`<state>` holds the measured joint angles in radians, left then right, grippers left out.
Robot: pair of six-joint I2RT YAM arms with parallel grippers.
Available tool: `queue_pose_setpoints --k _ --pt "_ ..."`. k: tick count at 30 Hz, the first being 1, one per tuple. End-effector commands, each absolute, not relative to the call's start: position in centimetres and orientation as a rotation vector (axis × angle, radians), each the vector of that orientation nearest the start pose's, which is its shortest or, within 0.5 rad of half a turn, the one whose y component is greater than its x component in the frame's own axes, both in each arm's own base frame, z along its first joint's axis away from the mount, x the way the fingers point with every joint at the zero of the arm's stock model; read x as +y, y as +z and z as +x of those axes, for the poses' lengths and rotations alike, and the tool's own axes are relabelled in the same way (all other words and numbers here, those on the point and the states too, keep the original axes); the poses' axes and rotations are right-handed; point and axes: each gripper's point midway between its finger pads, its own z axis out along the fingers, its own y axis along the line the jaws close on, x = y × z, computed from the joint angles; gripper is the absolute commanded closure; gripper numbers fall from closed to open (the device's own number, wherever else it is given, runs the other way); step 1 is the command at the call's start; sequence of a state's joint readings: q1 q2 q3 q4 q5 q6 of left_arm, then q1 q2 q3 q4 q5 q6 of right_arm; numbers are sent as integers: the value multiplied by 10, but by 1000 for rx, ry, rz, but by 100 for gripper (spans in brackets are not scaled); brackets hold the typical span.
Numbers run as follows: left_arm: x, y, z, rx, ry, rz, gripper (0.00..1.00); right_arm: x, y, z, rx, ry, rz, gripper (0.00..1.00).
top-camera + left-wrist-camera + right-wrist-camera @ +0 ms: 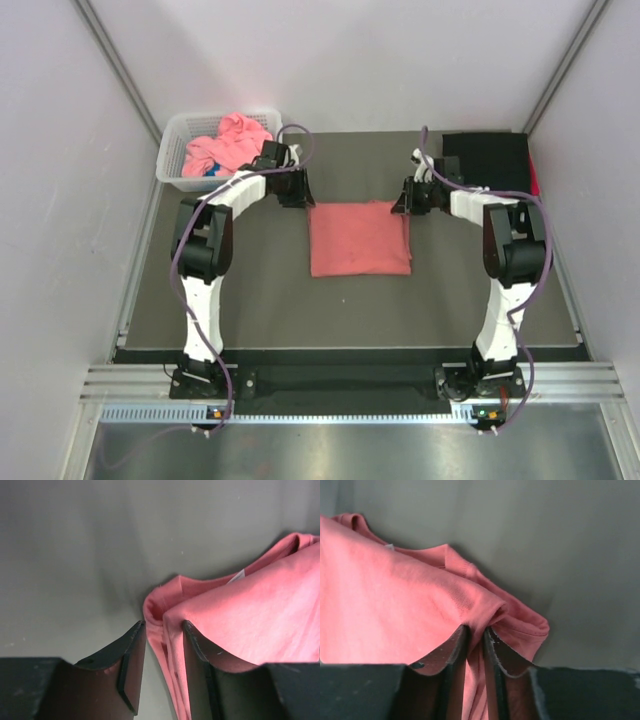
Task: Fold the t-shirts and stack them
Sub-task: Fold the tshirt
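The salmon-red t-shirt (360,238) lay folded to a near-square, right of the basket (170,150) and a little nearer the arms. Its fold looked nearly finished, though it was not yet stacked. Farthest right from the basket, level with it, a black t-shirt (486,158) lay flat and folded; I judged that to be the stack's start.

The left gripper (162,627), between the basket and the salmon shirt, had its jaws apart, with the shirt's corner lying loose in the gap. The right gripper (476,630), at the shirt's corner away from the basket, was pinched tight on a pucker of that cloth.

The basket held crumpled pink t-shirts (230,140), unfolded. How many, I cannot tell, but at least 1 remained to do.
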<state>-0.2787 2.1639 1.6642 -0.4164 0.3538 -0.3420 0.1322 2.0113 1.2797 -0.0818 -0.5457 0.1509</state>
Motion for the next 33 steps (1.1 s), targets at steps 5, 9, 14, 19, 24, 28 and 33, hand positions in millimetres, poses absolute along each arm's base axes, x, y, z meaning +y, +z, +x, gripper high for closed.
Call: queue_pose_setpoints --k 5,9,14,19,24,28,33 --pt "-216 82 513 2442 -653 45 61 145 37 489 2345 718 -84 86" --pt "-210 86 516 2441 -609 5 62 138 31 493 2379 667 -27 87" --pt "-202 107 508 2433 -553 -14 61 132 33 495 2398 627 32 78" --pt "-226 141 483 2401 -669 63 62 135 78 496 2344 657 55 56" --pt "-250 146 463 2397 -779 151 69 131 135 487 2278 647 42 56" --pt "-259 131 459 2437 -829 169 89 147 149 477 2256 765 -9 90" --pt "-259 102 465 2478 -794 155 100 182 136 457 2224 1077 -119 100"
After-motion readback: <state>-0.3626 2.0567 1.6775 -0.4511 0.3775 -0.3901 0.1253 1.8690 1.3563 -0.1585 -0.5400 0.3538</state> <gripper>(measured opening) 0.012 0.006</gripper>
